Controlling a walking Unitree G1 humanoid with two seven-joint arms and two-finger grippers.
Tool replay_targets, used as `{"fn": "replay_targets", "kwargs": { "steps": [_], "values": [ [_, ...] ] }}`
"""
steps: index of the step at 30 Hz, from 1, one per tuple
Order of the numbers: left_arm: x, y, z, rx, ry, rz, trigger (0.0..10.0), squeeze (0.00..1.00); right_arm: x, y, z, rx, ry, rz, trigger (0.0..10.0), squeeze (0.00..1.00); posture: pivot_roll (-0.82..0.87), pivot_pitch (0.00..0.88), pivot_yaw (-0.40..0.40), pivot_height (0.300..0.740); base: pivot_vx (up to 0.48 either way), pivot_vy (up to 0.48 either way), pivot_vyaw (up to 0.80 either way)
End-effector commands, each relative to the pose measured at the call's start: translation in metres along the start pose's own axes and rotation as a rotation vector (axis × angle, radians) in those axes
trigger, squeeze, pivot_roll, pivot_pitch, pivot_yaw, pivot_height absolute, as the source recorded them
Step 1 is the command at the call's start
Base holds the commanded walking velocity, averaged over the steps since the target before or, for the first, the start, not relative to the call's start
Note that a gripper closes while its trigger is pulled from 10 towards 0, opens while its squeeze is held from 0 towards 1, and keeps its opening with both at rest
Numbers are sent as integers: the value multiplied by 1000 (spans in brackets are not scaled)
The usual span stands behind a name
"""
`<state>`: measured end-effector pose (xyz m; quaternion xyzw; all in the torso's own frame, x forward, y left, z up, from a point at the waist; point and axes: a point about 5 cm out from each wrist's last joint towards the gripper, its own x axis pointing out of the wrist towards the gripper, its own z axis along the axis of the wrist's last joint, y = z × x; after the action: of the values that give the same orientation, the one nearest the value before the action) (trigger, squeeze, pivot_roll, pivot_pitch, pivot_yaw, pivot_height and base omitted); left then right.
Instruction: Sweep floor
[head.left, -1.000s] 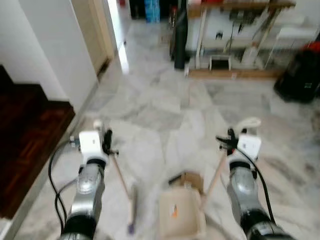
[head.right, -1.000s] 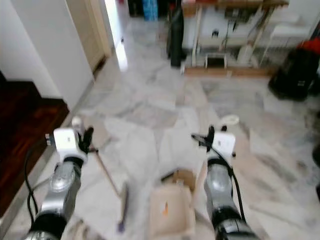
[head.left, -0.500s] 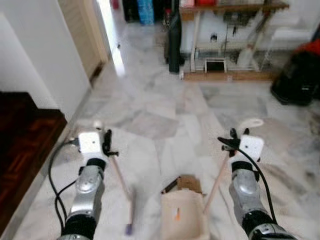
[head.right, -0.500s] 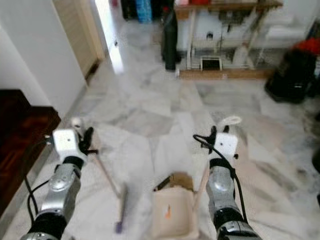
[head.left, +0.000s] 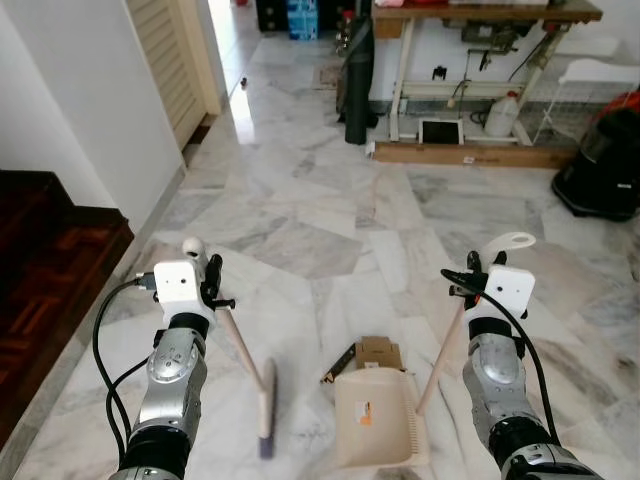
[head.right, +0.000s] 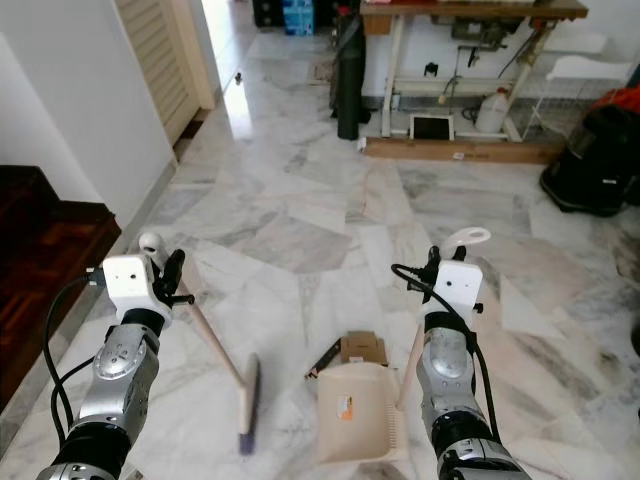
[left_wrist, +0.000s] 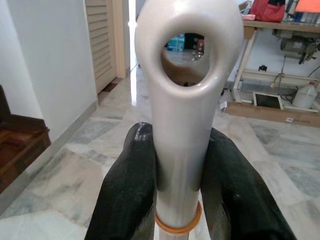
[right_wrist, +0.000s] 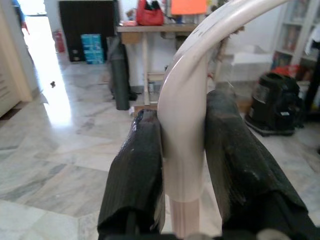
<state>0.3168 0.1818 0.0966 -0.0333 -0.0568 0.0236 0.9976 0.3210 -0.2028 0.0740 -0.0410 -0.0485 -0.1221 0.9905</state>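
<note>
Broom (head.left: 243, 350) handle is pinched between the black fingers (left_wrist: 131, 190) of the left gripper (left_wrist: 177, 185), the pale looped end rising just above them and the brush head resting on the marble floor (head.left: 320, 220) below and inward of that gripper. A dustpan (head.left: 377, 418) handle is clamped by the right gripper (right_wrist: 182, 150), the beige pan lying on the floor below and inward of it. A small cardboard piece (head.left: 372, 353) is seen just beyond the pan's mouth, between both grippers.
</note>
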Motion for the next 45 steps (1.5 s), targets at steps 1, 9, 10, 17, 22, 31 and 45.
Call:
{"fn": "replay_targets", "kwargs": {
  "steps": [1,9,10,17,22,31,45],
  "values": [
    [3,2,10,3,-45,2,10000,0,1,2,4,-9,-31,9,10000,0,26,10,30,740,0,0,0],
    [2,2,10,2,-46,-2,10000,0,-4,-4,-3,-46,-8,-8,10000,0,26,21,34,740,0,0,0],
    [2,2,10,1,-46,-4,10000,0,-5,-7,-4,-71,-7,-13,10000,0,26,22,35,740,0,0,0],
    [2,0,11,0,-43,-21,10000,0,-10,-11,-12,-101,23,-19,10000,0,25,29,37,740,0,0,0],
    [1,-2,11,-1,-43,-33,10000,0,-15,-17,-17,-116,39,-56,10000,0,32,33,43,740,0,0,0],
    [6,-9,11,-4,-36,-72,10000,0,-19,-21,-23,-133,72,-82,10000,0,48,43,47,740,0,0,0],
    [15,-11,16,-5,-29,-114,10000,0,-20,-22,-26,-144,83,-105,10000,0,58,60,65,740,0,0,0]
  ]
}}
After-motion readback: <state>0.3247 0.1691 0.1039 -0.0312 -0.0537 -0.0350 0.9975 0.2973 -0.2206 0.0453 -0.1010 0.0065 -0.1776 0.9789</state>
